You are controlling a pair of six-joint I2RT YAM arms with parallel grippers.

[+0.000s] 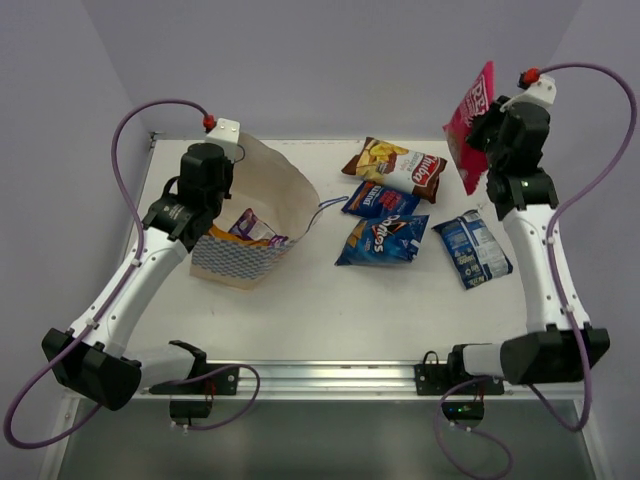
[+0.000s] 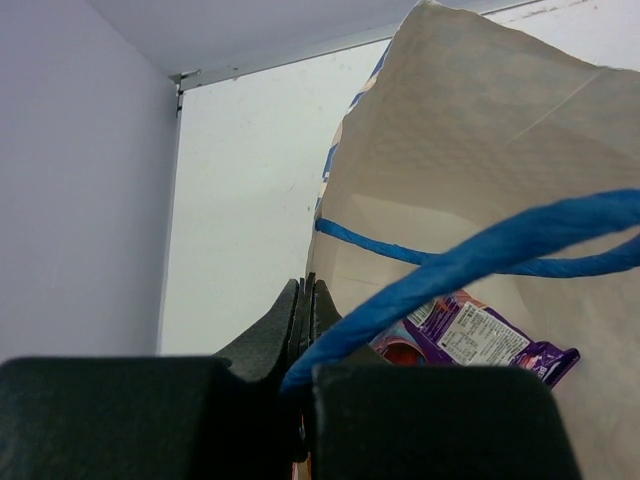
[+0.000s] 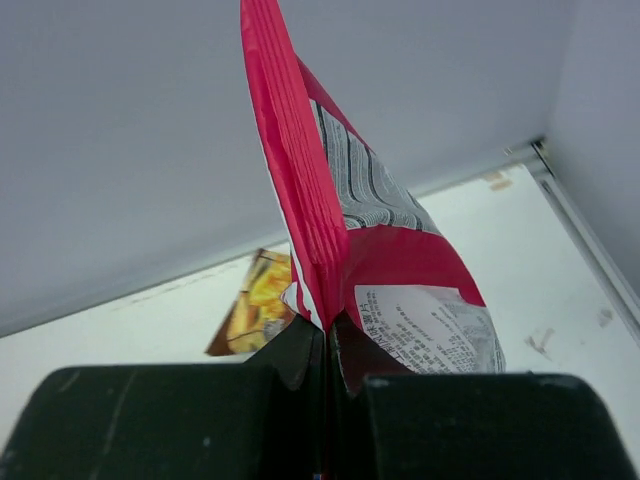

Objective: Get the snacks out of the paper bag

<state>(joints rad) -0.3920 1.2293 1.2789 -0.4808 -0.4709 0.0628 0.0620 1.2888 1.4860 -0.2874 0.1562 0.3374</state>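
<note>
The paper bag [image 1: 265,200] stands open at the table's left, with a purple packet [image 1: 250,228] inside. My left gripper [image 1: 212,212] is shut on the bag's rim. In the left wrist view the left gripper [image 2: 306,290] pinches the bag wall [image 2: 470,150]. A blue string handle [image 2: 480,250] crosses in front of the purple packet [image 2: 480,335]. My right gripper [image 1: 478,135] is shut on a red-pink packet [image 1: 468,115] held high at the back right; the right gripper [image 3: 328,325] grips the packet's [image 3: 330,200] seam. Several snacks lie on the table: a brown-and-white packet [image 1: 395,167], a small dark blue one [image 1: 378,198], blue Doritos [image 1: 385,240] and a blue-and-white one [image 1: 472,248].
Pale walls close in the table at the back and on both sides. A metal rail [image 1: 330,375] runs along the near edge between the arm bases. The bag's other blue handle [image 1: 327,208] trails toward the packets. The brown-and-white packet [image 3: 255,310] shows below the held one.
</note>
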